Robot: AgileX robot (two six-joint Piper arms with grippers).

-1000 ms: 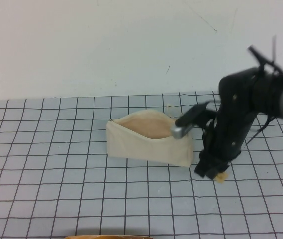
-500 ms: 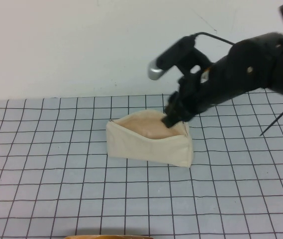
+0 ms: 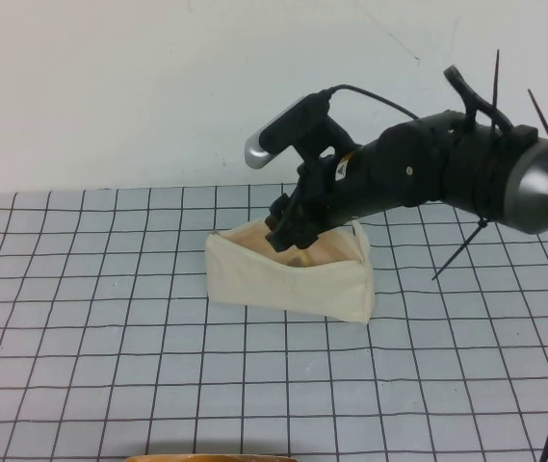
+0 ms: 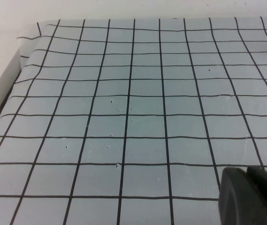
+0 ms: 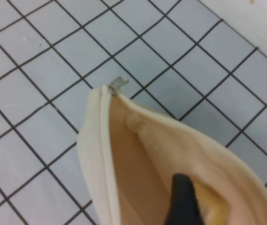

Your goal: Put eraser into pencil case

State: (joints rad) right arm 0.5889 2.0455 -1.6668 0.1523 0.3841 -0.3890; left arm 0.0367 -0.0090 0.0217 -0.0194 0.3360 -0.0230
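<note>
Though only a sliver of it shows, the eraser (image 5: 207, 206) is a yellowish bit beside a dark fingertip, down inside the open mouth of the case (image 3: 288, 279). From the wrist camera it looks pinched or at least touched by that fingertip, but the right gripper (image 3: 288, 234) is wide open and has already let go; from above, its tip dips just past the rim, near the middle of the opening.

The case stands on the gridded mat (image 3: 110, 318), mouth up, tan lining showing, with its zip pull (image 5: 118, 85) at the far corner of the seam.

The left gripper (image 4: 250, 197) is parked well away over bare mat; only a dark corner of it shows, and I cannot tell how its fingers stand.

What could go wrong: the soft pouch has nothing bracing it, so a finger dragging on the lining or rim as the arm lifts could tip it or pull it along. If the eraser sticks to a pad, it may ride back out.

By count: one eraser, one case, two grippers, one mat.
</note>
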